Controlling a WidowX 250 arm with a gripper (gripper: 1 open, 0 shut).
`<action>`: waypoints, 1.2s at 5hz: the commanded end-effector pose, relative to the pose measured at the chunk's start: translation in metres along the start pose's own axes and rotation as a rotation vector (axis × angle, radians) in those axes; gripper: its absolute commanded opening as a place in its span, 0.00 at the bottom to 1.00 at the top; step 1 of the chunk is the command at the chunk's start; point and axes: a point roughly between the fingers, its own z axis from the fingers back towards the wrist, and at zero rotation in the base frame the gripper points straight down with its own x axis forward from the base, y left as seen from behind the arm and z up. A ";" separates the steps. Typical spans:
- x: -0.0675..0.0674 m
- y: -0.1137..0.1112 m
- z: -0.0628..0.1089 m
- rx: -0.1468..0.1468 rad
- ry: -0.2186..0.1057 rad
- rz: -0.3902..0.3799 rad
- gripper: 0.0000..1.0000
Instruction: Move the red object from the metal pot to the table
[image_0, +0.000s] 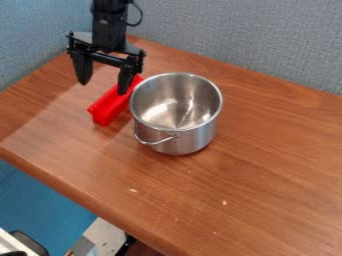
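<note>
Release step, by the look of it. Gripper (107, 73) pointing straight down near the far left corner of the table (80, 140), jaws spread wide, nothing between them. Red object (110, 104) lying flat on the wood just under those open fingers (80, 68), right beside the left wall of the metal pot (175, 112) — close enough that touching or merely alongside cannot be told from this angle. Out of the pot, on the table: as things lie, the task's main condition looks met.

Pot upright toward the middle of the table, nearer the far edge than the near one, empty inside, bail handle hanging down its front.

Next move, as a judgement only — a clean lift straight up, jaws kept wide so neither finger catches the red piece or nudges it against the pot. Little room on the pot side, so any sideways drift risks clipping the rim. No further grasp needed if the piece sits stable, and it appears to.

Count now: one red object, one metal pot, one gripper with two dark fingers, one table. A few pale specks on the wood toward the near edge, too small to identify. Nothing else on the surface.
</note>
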 end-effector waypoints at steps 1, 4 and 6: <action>0.001 0.004 0.016 0.009 -0.079 -0.009 1.00; -0.006 0.012 -0.011 0.030 -0.048 -0.011 1.00; -0.008 0.010 -0.026 0.037 -0.029 0.003 1.00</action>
